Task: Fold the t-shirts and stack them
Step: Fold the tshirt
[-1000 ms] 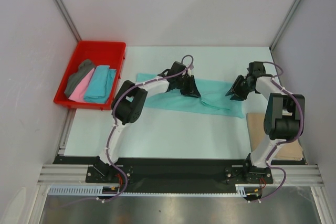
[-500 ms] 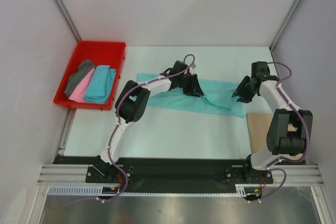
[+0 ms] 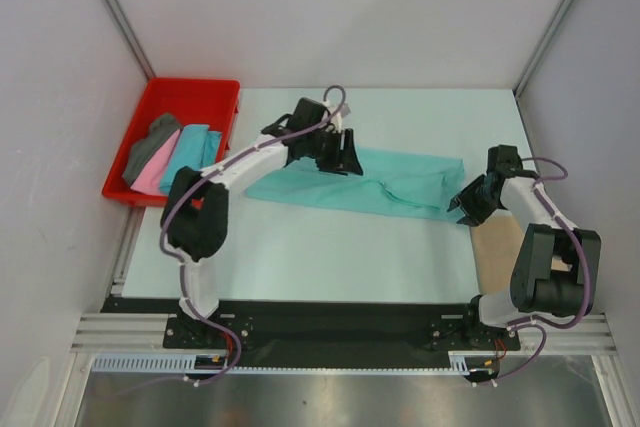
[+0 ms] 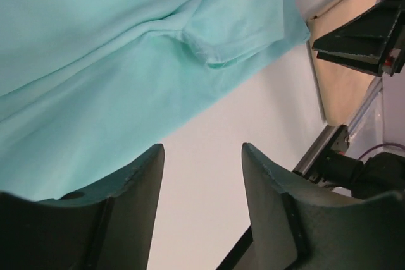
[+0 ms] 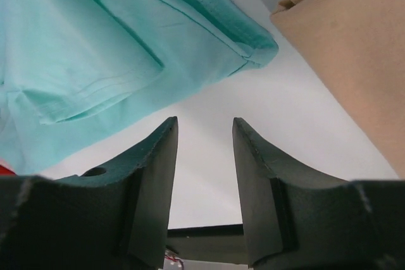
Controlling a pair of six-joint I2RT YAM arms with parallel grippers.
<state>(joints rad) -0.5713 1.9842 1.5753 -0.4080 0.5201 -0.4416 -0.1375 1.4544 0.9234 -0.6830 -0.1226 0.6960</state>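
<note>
A mint green t-shirt (image 3: 385, 185) lies folded lengthwise into a long strip across the middle of the table. It also shows in the left wrist view (image 4: 114, 55) and the right wrist view (image 5: 95, 49). My left gripper (image 3: 345, 155) is open and empty over the strip's far edge, left of centre. My right gripper (image 3: 462, 199) is open and empty at the strip's right end. A folded tan t-shirt (image 3: 505, 247) lies at the right, also in the right wrist view (image 5: 354, 55). Dark grey (image 3: 150, 145), pink (image 3: 152, 173) and turquoise (image 3: 190, 157) shirts lie in the tray.
The red plastic tray (image 3: 215, 90) stands at the far left of the table. Grey walls enclose the table on the back, left and right. The black base rail (image 3: 330, 322) runs along the near edge.
My left gripper has moved left and back along the mint green strip. My right gripper has moved toward the near right, to the strip's right end. The shirt's right end now lies flatter.
</note>
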